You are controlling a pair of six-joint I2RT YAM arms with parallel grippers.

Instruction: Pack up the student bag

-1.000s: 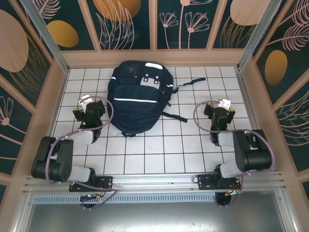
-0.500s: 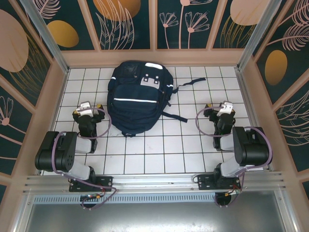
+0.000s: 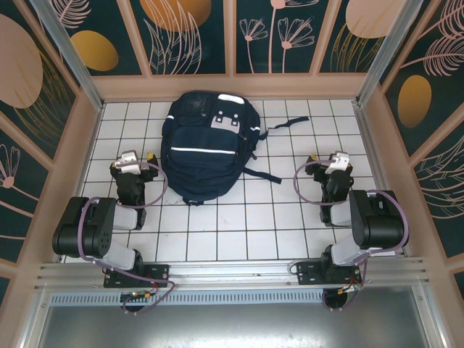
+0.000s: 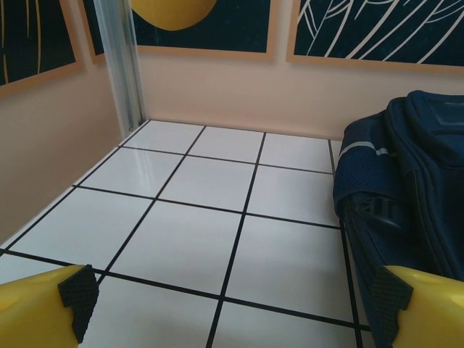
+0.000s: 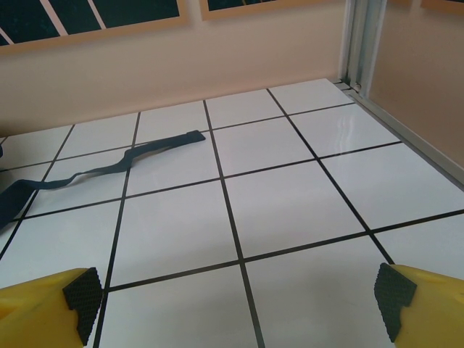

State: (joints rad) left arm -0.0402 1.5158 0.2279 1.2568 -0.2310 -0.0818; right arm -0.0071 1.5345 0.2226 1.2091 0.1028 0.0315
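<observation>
Left gripper (image 4: 235,301) and right gripper (image 5: 239,293): jaws spread wide, holding nothing, above the white tiled table (image 3: 239,217). Student bag (image 3: 209,148) lies flat at upper centre of the top view, between both grippers, its strap (image 5: 109,168) trailing rightward.

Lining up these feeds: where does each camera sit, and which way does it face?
Top external: overhead behind both arms, looking down on them and the student bag.
Left wrist: low, facing back wall; open left gripper, bag at right.
Right wrist: low, facing back wall; open right gripper, strap.
Shared: bag, top and left wrist.
</observation>
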